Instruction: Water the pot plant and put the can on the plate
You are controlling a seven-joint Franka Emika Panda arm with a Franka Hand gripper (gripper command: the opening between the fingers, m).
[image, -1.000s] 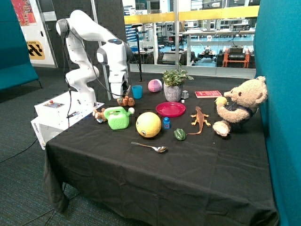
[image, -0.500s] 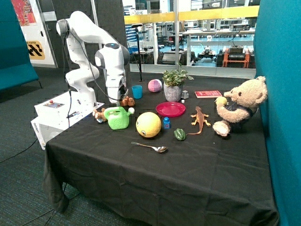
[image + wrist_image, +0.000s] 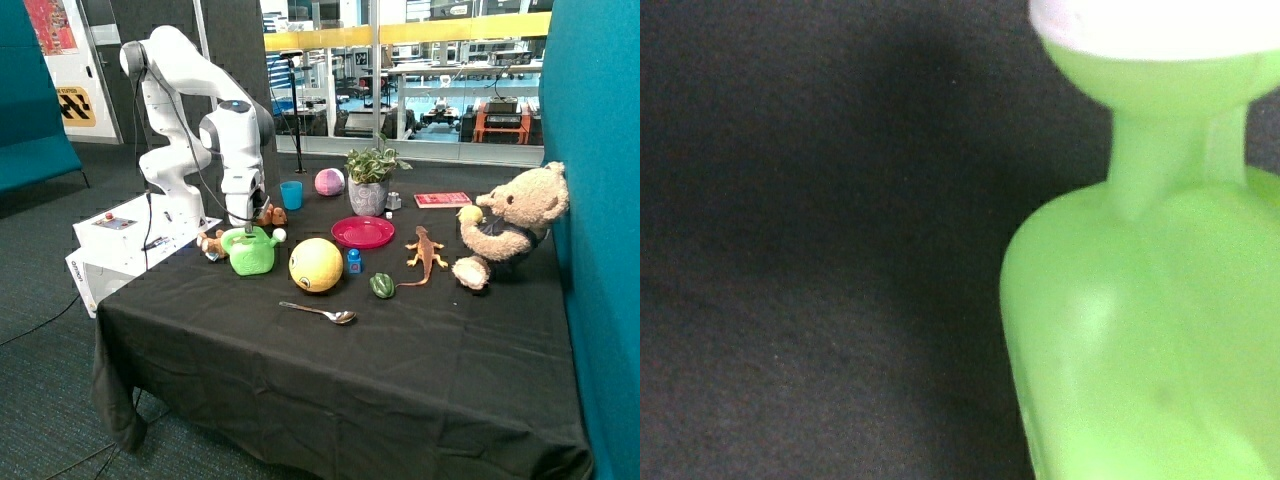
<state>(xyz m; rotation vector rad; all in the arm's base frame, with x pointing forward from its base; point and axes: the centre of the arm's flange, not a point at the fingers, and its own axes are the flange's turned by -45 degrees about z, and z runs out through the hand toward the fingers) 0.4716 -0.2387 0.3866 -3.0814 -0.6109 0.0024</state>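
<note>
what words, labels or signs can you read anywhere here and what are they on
None can be read.
Red book on the black tablecloth: cover print too small.
White control box beside the table: side marking blurred.
Yellow and black wall sign and red poster: illegible.
Bright green plastic watering can under the end effector: no text.

The green can (image 3: 250, 251) is standing upright left of the pink plate (image 3: 363, 233); the leafy pot plant (image 3: 369, 178) is sitting just behind that plate.
</note>
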